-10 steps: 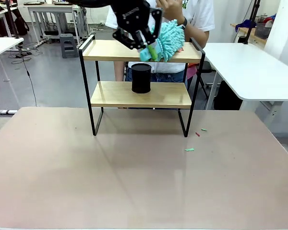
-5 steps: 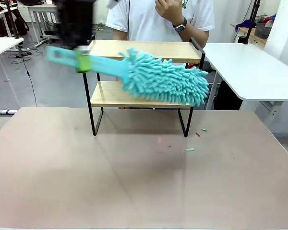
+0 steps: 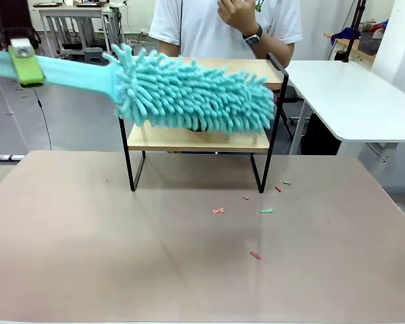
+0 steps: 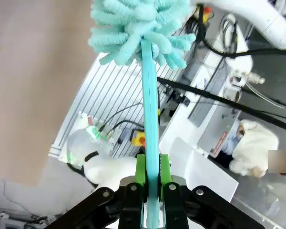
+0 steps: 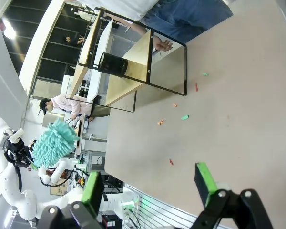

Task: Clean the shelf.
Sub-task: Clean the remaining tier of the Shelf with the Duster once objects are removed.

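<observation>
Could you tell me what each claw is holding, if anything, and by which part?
The left claw grips the teal duster by its flat handle. The right claw is open, holding nothing.

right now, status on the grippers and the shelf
Left gripper shut on duster handle, duster in the air, off the shelf. Right gripper open, empty. Black cup on lower board; coloured scraps on table.

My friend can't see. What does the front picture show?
The left gripper holds a fluffy teal duster by its handle, in front of the shelf. Small coloured scraps lie on the table, and a person stands behind the shelf.
</observation>
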Controlling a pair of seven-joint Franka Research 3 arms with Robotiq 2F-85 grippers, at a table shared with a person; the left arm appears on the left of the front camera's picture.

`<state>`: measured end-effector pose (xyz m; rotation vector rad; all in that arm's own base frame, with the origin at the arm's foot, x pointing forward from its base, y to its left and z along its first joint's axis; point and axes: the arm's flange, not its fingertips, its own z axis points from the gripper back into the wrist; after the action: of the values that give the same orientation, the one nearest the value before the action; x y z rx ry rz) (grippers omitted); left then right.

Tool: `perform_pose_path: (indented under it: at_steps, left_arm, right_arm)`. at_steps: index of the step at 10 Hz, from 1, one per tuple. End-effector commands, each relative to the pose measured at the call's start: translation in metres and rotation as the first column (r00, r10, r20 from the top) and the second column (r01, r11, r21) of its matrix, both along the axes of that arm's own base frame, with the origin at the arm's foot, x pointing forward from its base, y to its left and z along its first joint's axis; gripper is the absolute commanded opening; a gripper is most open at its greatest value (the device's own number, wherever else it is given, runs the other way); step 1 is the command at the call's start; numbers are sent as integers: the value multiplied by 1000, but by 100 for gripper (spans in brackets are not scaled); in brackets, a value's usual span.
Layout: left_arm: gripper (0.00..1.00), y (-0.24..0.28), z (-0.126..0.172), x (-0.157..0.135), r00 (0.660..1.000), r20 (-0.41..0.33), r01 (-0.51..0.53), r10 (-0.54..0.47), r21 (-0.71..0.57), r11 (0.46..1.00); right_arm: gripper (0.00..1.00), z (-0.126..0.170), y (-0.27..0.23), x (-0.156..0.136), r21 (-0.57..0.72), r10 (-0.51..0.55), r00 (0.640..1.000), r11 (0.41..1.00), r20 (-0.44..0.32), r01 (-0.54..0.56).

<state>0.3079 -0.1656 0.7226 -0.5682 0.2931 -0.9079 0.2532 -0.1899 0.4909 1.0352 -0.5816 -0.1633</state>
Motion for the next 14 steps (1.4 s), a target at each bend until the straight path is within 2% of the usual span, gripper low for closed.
perform_pose_path:
  at_steps: [1,2,3,4,5,6,7,8,9,10,14]
  left_arm:
    - [13,74,8,-11,975,7,-214,220,-199,956]
    - [13,131,15,-16,907,18,-396,420,-298,868]
    - [13,193,12,-23,729,6,-630,685,-387,673]
    - [13,245,-4,-30,599,-98,-748,795,-422,512]
    - [13,277,-29,-39,574,-243,-784,782,-440,439]
    - [13,298,-62,-39,456,-334,-852,825,-430,298]
    - [13,309,-92,-23,307,-370,-905,877,-400,148]
    - [13,317,-127,5,131,-317,-949,939,-316,25]
    - [13,313,-155,35,131,-319,-956,939,-292,34]
    - [13,357,-110,-29,372,-299,-909,879,-306,281]
    - [13,357,-110,-29,372,-299,-909,879,-306,281]
  right_arm:
    - [100,3,1,3,3,4,999,1000,33,-4]
    - [100,3,1,3,3,4,999,1000,33,-4]
    - [100,3,1,3,3,4,999,1000,33,-4]
    - [100,3,1,3,3,4,999,1000,33,-4]
    - [100,3,1,3,3,4,999,1000,33,-4]
    - [100,3,1,3,3,4,999,1000,33,-4]
    - [100,3,1,3,3,4,999,1000,33,-4]
    - [100,3,1,3,3,4,999,1000,33,-4]
    - [100,3,1,3,3,4,999,1000,33,-4]
    - [100,3,1,3,3,4,999,1000,33,-4]
    - [100,3,1,3,3,4,999,1000,33,-4]
